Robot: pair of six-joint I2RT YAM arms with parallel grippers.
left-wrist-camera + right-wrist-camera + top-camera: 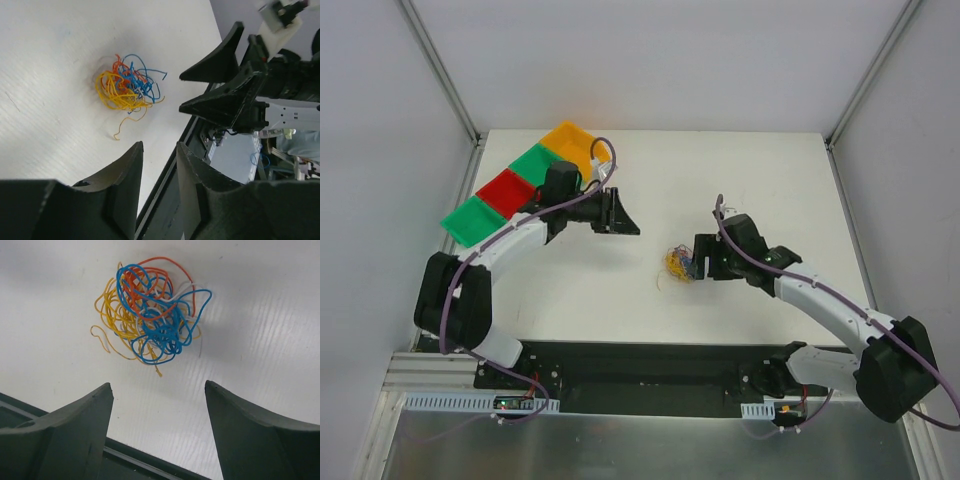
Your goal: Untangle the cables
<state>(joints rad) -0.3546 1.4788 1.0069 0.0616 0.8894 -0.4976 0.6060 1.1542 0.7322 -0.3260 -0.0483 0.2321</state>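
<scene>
White surface, boxed by pale walls in a metal frame; contents listed from the near edge outward.

1. Black mounting plate, near edge. Carries both arm bases side by side.
2. Right gripper, mid-surface, low. It is spread wide with nothing between the fingers, and it faces the cables just beyond its tips. Judged: lined up for a first pinch, not yet touching.
3. The cables, the task's thing: one loose knot of thin orange, yellow, blue and white strands. It lies flat near the middle of the surface, just left of the right gripper. A stray yellow end trails out of the knot. No strand looks separated; untangling appears not begun.
4. Left gripper, farther back and left, well apart from the knot. Its fingers stand at a narrow gap, holding nothing. Judged: too distant to give the second hold that pulling strands apart calls for.
5. Bins, far-left edge: a diagonal row of green, red, green, orange. Probably meant for sorted strands.

Obstructions: nothing lies between either gripper and the knot. The hindrance is the knot itself, its interlocked loops thin enough to slip a pinch.
</scene>
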